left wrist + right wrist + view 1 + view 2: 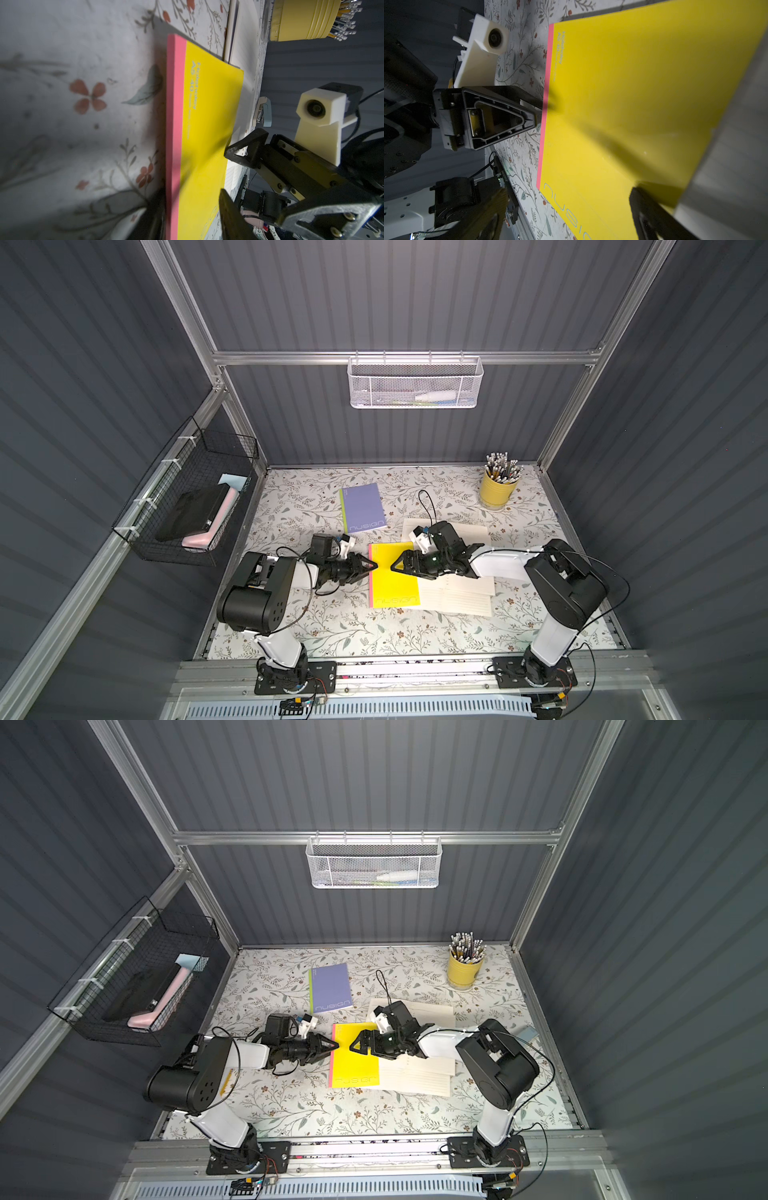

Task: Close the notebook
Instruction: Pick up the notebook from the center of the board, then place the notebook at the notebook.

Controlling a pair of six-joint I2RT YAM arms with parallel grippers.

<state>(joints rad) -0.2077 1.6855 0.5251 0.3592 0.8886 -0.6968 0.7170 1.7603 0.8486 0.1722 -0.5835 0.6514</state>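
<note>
- At the far left you have a black wire basket (pixel 187 506) hanging on the side wall, off the desk (pixel 332 626). It holds 1 black item and 1 pink item.
- Your left gripper (pixel 374 566) is at the pink spine edge of the yellow notebook (pixel 392 578). It is rolled on its side, with 1 jaw above the cover and 1 down by the desk. The gap between them is narrow, and the spine edge sits inside it. In the left wrist view the gap looks wider than the edge itself.
- A closed purple notebook (pixel 362 508) lies flat farther back, apart from the yellow one.
- The yellow notebook is mid-desk, between your 2 grippers. Its yellow cover is face up and lying down, with the pink strip toward the left gripper.
- Your right gripper (pixel 392 567) points at the left one across the cover, and the tips are near each other. Its jaws are spread wide over the yellow cover. You cannot tell whether a tip touches it.
- A white mesh basket (pixel 415 383) hangs on the back rail.
- Lined white pages (pixel 457 595) spread out past the cover's right edge, under the right arm.
- A yellow cup (pixel 498 491) full of pencils stands in the back right corner.
</note>
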